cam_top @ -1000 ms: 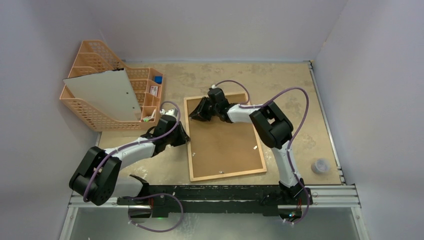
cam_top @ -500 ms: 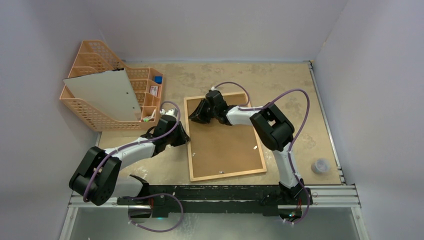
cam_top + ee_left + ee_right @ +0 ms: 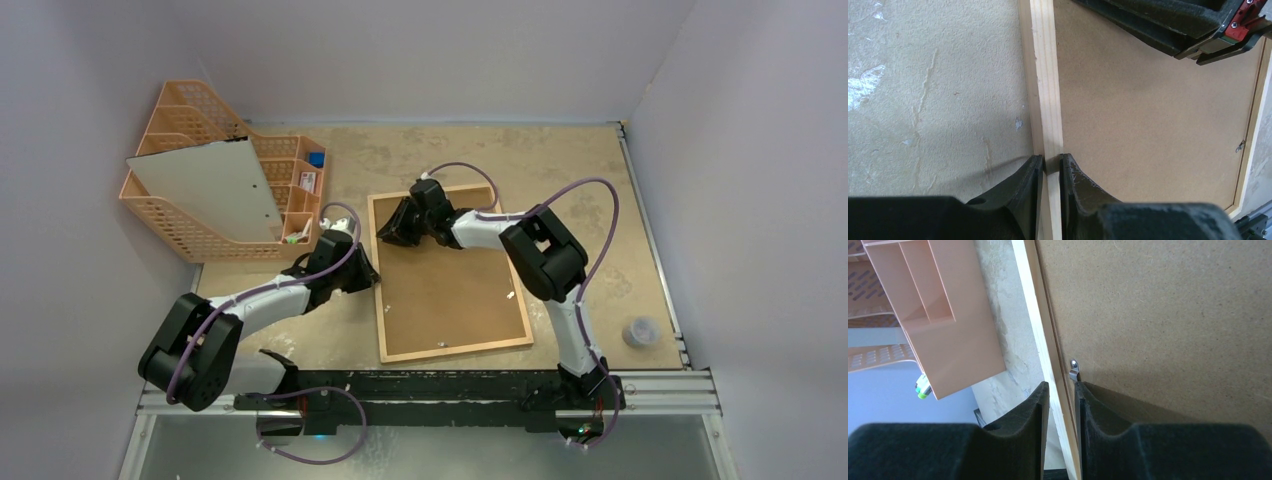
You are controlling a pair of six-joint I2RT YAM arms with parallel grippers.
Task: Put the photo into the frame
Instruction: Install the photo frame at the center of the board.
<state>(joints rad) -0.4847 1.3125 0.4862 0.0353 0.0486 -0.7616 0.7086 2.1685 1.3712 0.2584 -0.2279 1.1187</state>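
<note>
Overhead, the frame is seen lying face down on the tabletop, roughly at its middle, with a brown hardboard panel filling its back. The left pincer is set at the frame's left rail, about halfway along it. The right pincer is placed at the far left corner region, over the same rail. An orange mesh organizer stands well to the left at the back, and a pale grey sheet is propped upright in it.

From the left wrist, the light-wood rail is seen running straight up the view between the two black fingers. One finger is on the tabletop side and the other on the panel side. The rail is pinched by the left pincer, and no gap can be made out at either finger. The other arm's pincer is seen at the top right, above the panel.

From the right wrist, the same rail is straddled by the fingers, the outer one toward the organizer and the inner one resting at the panel's margin. The right pincer is part open around the rail. A small metal clip is seen at the panel's edge, just ahead of the inner fingertip.
</note>
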